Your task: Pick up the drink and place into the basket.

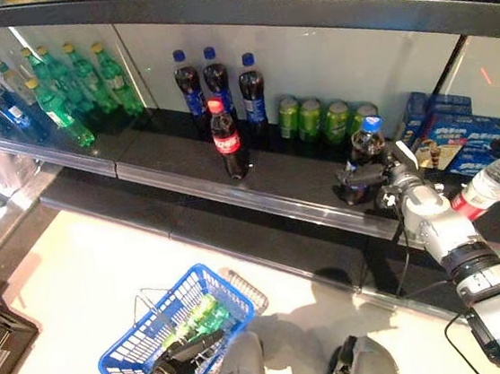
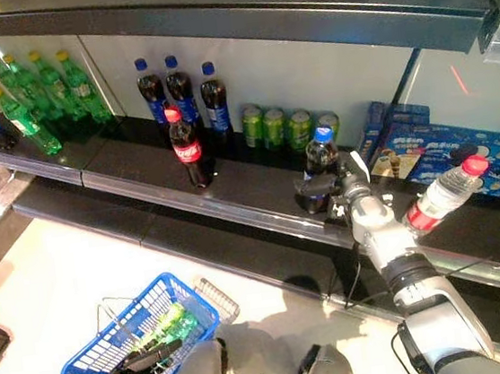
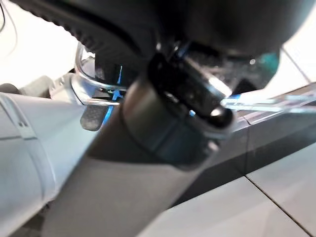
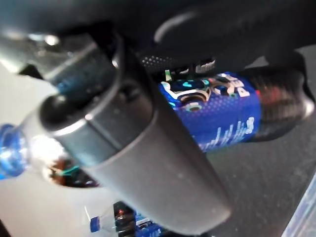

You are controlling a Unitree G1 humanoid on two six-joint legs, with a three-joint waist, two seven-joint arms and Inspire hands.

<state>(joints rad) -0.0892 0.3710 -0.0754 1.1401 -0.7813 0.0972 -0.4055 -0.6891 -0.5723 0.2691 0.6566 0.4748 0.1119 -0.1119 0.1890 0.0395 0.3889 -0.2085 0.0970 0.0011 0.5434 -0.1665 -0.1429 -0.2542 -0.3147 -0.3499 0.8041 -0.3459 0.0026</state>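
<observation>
A dark cola bottle with a blue cap and blue label [image 1: 368, 142] stands upright on the black shelf [image 1: 233, 196], right of the middle. My right hand [image 1: 364, 177] is open round its lower body; the right wrist view shows the thumb [image 4: 148, 163] across the blue label [image 4: 222, 116]. The blue wire basket [image 1: 137, 344] hangs low at the lower left above the pale floor, with green bottles [image 1: 202, 319] inside. My left hand [image 1: 175, 362] grips the basket's metal handle [image 3: 91, 94].
Also on the shelf: a red-capped cola bottle [image 1: 227, 140], three blue-label cola bottles [image 1: 217, 82], green cans [image 1: 314, 118], green bottles [image 1: 76, 85] far left, blue boxes [image 1: 469, 130] and a tilted red-capped water bottle [image 1: 493, 182] right. An upper shelf [image 1: 256, 6] overhangs.
</observation>
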